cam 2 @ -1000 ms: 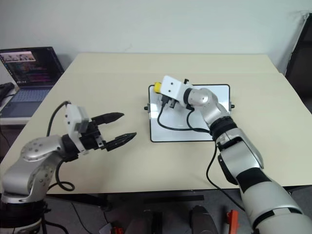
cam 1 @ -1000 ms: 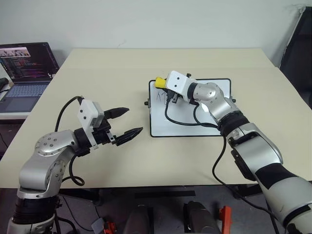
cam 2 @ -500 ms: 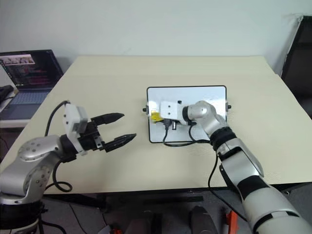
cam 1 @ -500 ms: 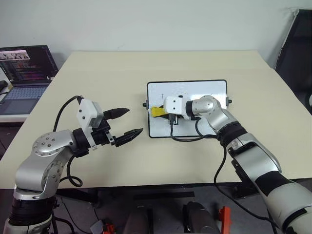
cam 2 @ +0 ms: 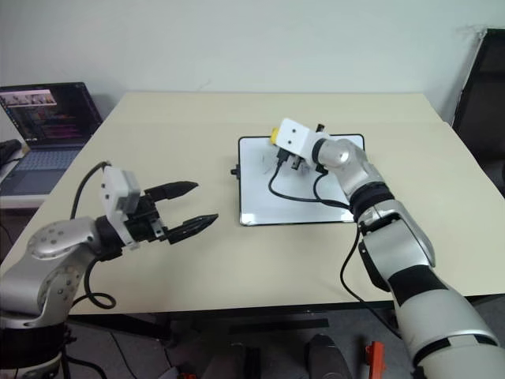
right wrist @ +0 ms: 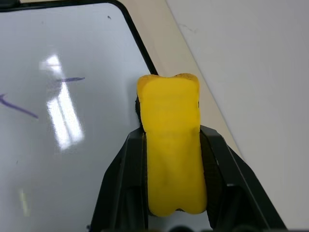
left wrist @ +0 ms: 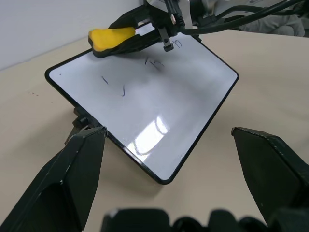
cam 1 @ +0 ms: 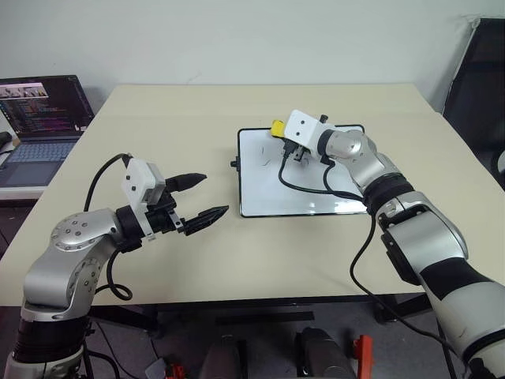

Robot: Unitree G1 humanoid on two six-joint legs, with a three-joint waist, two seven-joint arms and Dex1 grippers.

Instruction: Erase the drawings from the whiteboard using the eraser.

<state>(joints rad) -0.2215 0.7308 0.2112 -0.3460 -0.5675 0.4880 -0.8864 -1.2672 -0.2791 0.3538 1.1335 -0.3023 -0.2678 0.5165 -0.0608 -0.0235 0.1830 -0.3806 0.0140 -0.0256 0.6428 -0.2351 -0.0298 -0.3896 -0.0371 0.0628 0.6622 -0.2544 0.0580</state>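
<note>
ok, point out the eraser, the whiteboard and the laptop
eraser [right wrist: 171,145], right wrist view, middle of the yellow block.
whiteboard [cam 1: 272,185], left eye view, bare white surface.
laptop [cam 1: 43,103], left eye view, lit screen.

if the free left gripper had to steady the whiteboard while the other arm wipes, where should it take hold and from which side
Probably the whiteboard's left short edge, near the small black knob, approached from the robot's left where the left gripper hangs open. That edge faces it, and the right gripper holds the eraser at the far edge.
</note>
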